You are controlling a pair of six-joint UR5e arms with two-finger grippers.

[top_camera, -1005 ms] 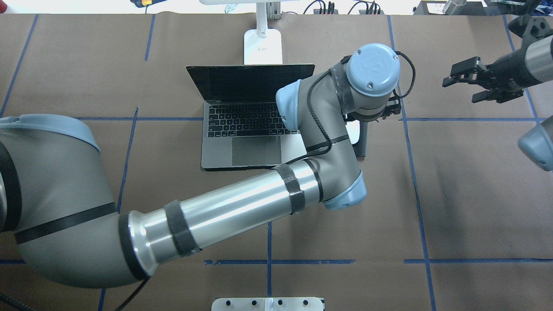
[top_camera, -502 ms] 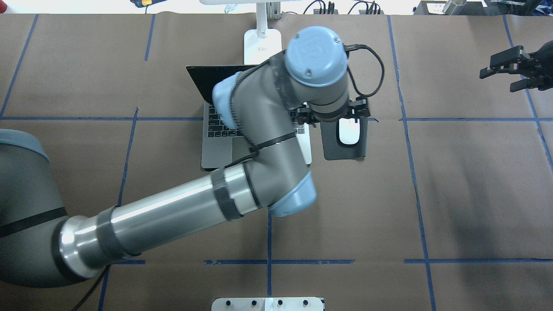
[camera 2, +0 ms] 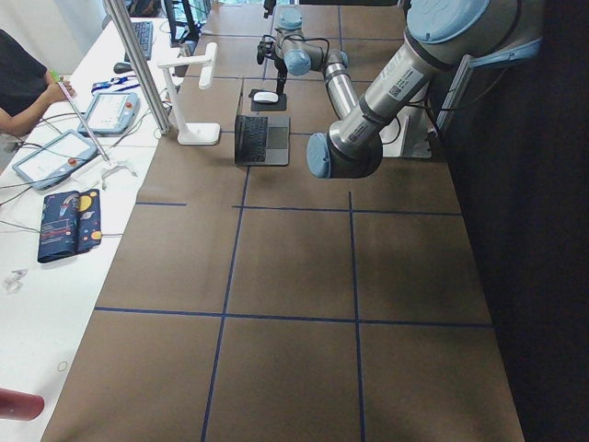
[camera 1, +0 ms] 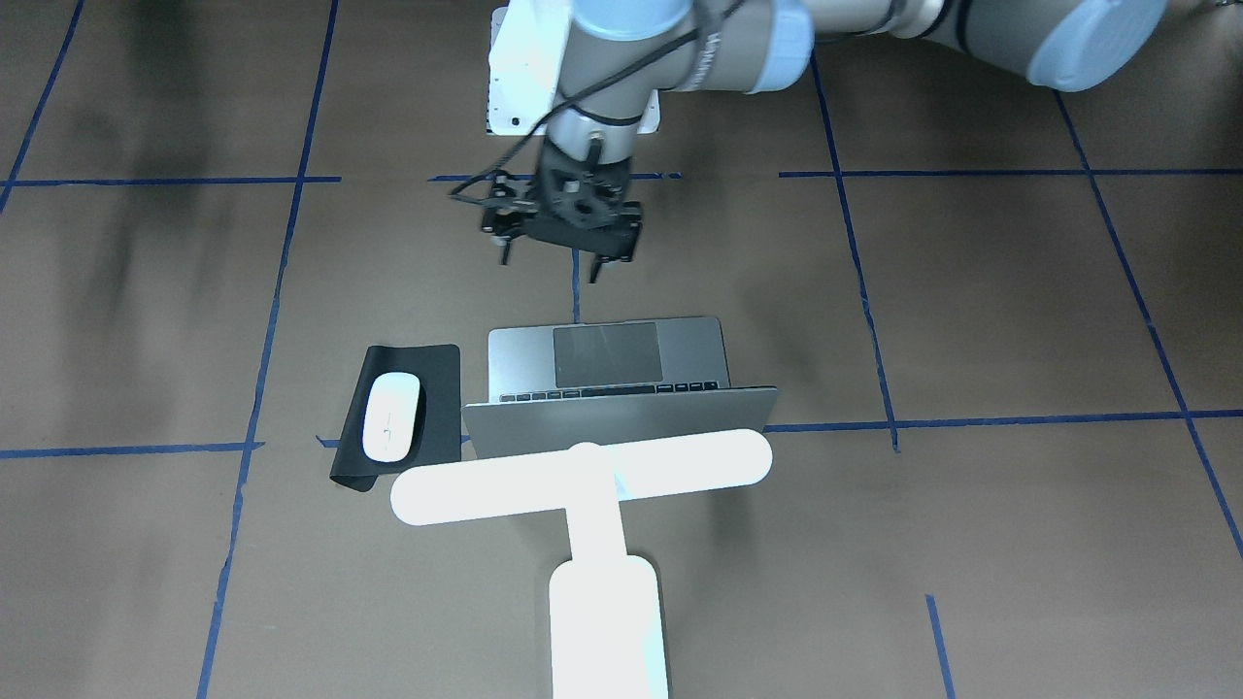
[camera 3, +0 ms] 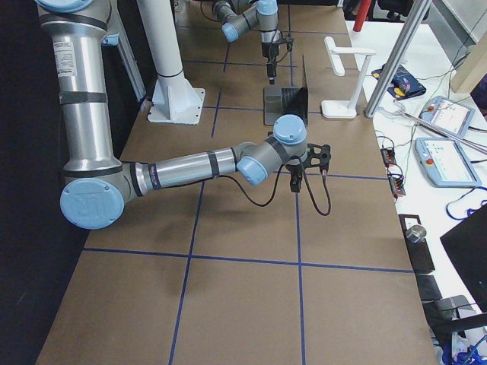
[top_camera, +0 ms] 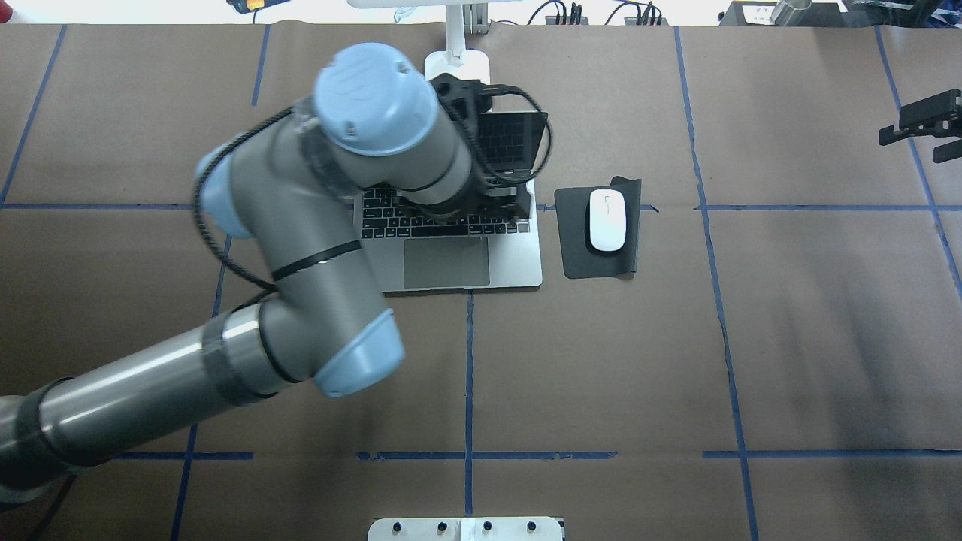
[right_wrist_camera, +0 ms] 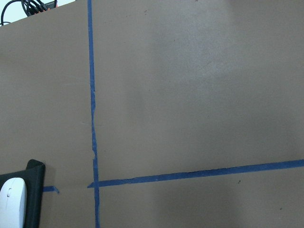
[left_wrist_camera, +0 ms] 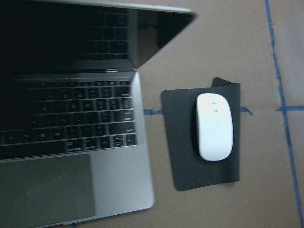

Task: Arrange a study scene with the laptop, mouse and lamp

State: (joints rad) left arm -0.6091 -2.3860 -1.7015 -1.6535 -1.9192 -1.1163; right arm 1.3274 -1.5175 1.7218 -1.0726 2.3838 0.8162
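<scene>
The open silver laptop (top_camera: 518,259) stands mid-table, its dark keyboard and trackpad (camera 1: 607,352) showing. The white mouse (top_camera: 607,219) lies on a black mat (top_camera: 575,255) to the laptop's right. The glowing T-shaped lamp (camera 1: 583,476) stands behind the laptop lid, its base (top_camera: 457,75) at the far edge. My left gripper (camera 1: 549,267) hangs open and empty above the table in front of the laptop's trackpad side; in the overhead view its wrist covers part of the keyboard. My right gripper (top_camera: 923,131) is open and empty at the far right. The left wrist view shows the mouse (left_wrist_camera: 214,126) and the laptop (left_wrist_camera: 118,180).
A white mounting plate (top_camera: 466,528) with bolt holes sits at the near table edge. Blue tape lines (top_camera: 468,376) cross the brown table. Cables and sockets (top_camera: 594,13) lie beyond the far edge. A person sits by a side table (camera 2: 28,83).
My left arm has swung left, from above the mouse and mat to above the laptop. The mouse stays on the mat. My right gripper has drawn back to the right edge.
</scene>
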